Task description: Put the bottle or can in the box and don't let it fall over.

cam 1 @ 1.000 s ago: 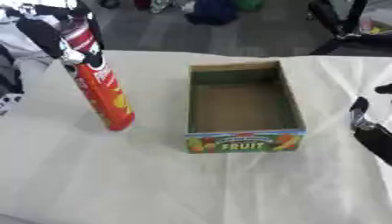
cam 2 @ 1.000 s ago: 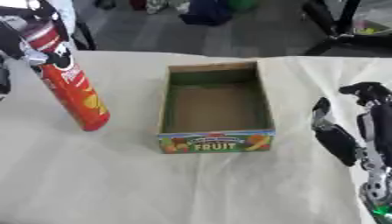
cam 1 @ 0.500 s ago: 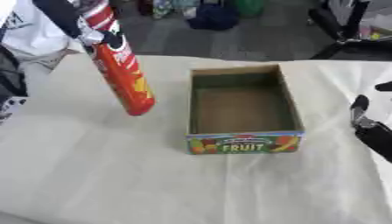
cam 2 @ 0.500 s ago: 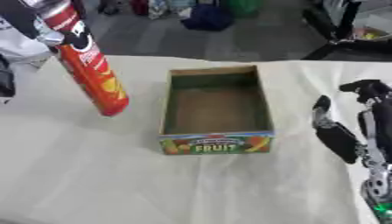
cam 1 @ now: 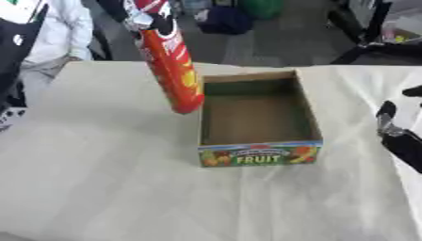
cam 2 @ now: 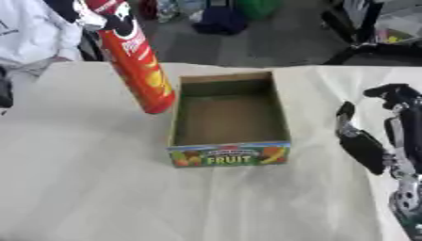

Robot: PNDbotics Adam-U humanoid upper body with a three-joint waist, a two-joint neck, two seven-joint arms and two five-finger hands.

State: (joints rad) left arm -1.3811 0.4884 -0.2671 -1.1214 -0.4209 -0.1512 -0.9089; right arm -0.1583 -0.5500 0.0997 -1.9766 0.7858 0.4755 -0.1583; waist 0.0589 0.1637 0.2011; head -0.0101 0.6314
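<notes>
The tall red can (cam 1: 171,70) hangs in the air, tilted, its lower end just beside the left wall of the open cardboard box (cam 1: 257,153) and above the cloth-covered bench (cam 1: 99,179). The left hand (cam 1: 142,18) shows only as dark shapes at the can's top; it seems to be curled around it, though blur makes that uncertain. The right hand (cam 2: 367,148) rests idle at the right edge, fingers relaxed and holding nothing. The risk from here is that the slanted can clips the box wall or lands on its edge and topples once released.
</notes>
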